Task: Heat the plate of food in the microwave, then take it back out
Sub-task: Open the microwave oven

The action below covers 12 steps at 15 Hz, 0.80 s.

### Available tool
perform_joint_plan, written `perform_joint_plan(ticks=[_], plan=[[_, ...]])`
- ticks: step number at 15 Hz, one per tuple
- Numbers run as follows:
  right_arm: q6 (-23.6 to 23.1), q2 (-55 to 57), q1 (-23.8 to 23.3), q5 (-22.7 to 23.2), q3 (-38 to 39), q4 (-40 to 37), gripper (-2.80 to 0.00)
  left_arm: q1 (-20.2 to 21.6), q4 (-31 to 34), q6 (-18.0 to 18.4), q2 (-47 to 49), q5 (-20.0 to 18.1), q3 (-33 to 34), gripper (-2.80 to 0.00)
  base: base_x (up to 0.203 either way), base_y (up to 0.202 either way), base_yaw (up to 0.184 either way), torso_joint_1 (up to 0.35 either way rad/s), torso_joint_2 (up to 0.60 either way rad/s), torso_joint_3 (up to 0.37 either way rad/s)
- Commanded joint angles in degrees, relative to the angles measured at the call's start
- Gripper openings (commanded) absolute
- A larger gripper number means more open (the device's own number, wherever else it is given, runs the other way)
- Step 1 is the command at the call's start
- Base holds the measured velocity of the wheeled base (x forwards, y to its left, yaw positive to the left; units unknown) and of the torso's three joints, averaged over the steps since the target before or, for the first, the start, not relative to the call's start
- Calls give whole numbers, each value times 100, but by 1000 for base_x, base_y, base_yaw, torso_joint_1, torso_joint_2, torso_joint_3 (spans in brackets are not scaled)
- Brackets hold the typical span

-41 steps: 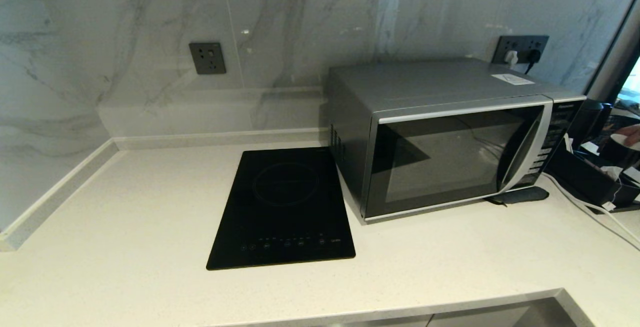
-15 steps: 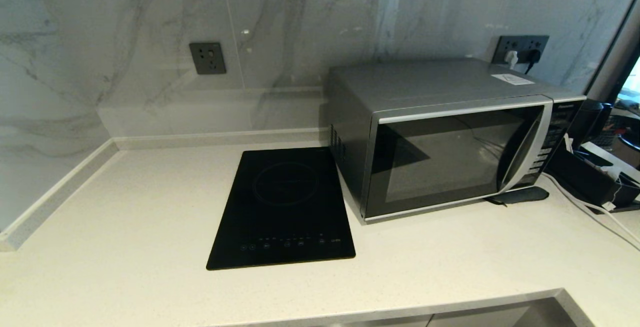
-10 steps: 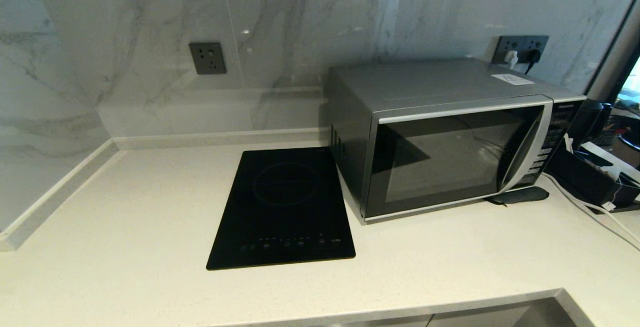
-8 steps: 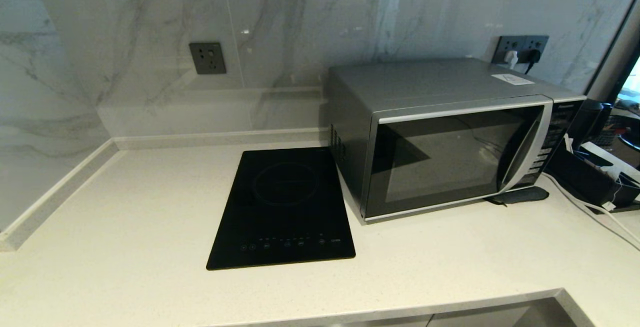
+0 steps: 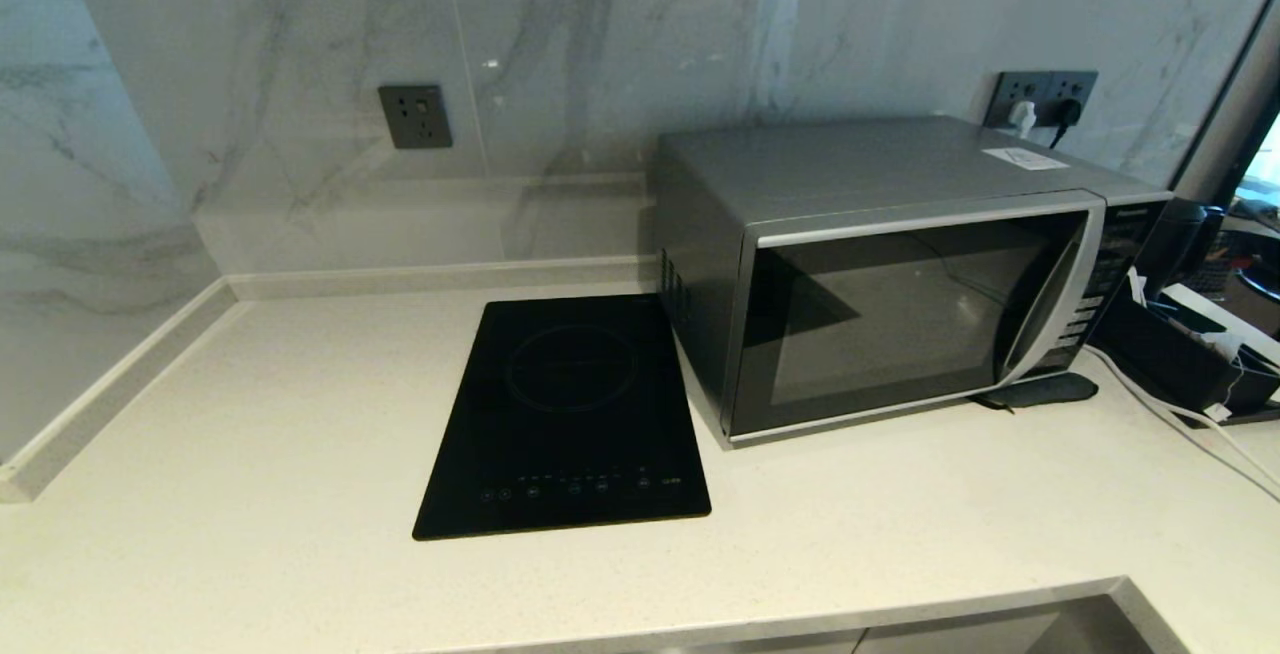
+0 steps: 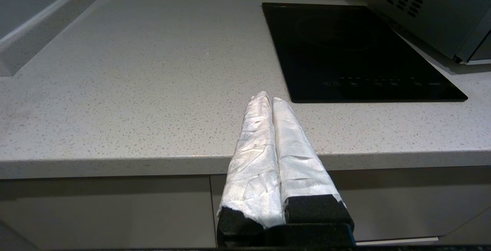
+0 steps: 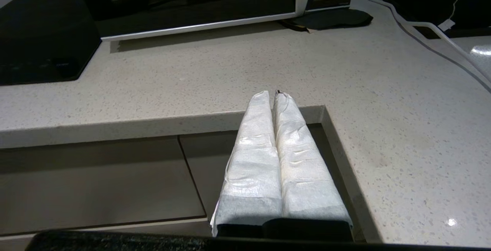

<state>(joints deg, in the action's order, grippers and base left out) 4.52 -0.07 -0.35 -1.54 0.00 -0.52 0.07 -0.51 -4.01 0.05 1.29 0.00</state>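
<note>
We saw the microwave standing on the right half of the pale speckled countertop, its dark glass door closed, the curved silver handle beside the black button panel. The plate of food appeared in none of our views. A flat black induction hob sat just left of the microwave. Our left gripper hung off the counter's front edge, facing the hob, its white-wrapped fingers pressed together on nothing. Our right gripper hung likewise before the microwave, its wrapped fingers closed and empty. A white cable trailed across the counter at far right.
</note>
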Motion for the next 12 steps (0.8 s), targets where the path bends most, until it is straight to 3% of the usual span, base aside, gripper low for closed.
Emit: perform_joint_plan(ticks=[1, 6, 9, 12], plan=[[-77, 7, 0, 31, 9, 0, -280, 1, -2, -12, 4, 3, 0, -280, 0, 0, 0, 0, 0, 0], [-35, 7, 2, 9, -76, 30, -280, 1, -2, -3, 4, 3, 0, -280, 0, 0, 0, 0, 0, 0], [176, 466, 4, 25, -1305, -220, -280, 1, -2, -11, 4, 3, 0, -280, 0, 0, 0, 0, 0, 0], [613, 2155, -18, -243, -2790, -352, -280, 1, -2, -3, 4, 3, 0, -280, 0, 0, 0, 0, 0, 0]])
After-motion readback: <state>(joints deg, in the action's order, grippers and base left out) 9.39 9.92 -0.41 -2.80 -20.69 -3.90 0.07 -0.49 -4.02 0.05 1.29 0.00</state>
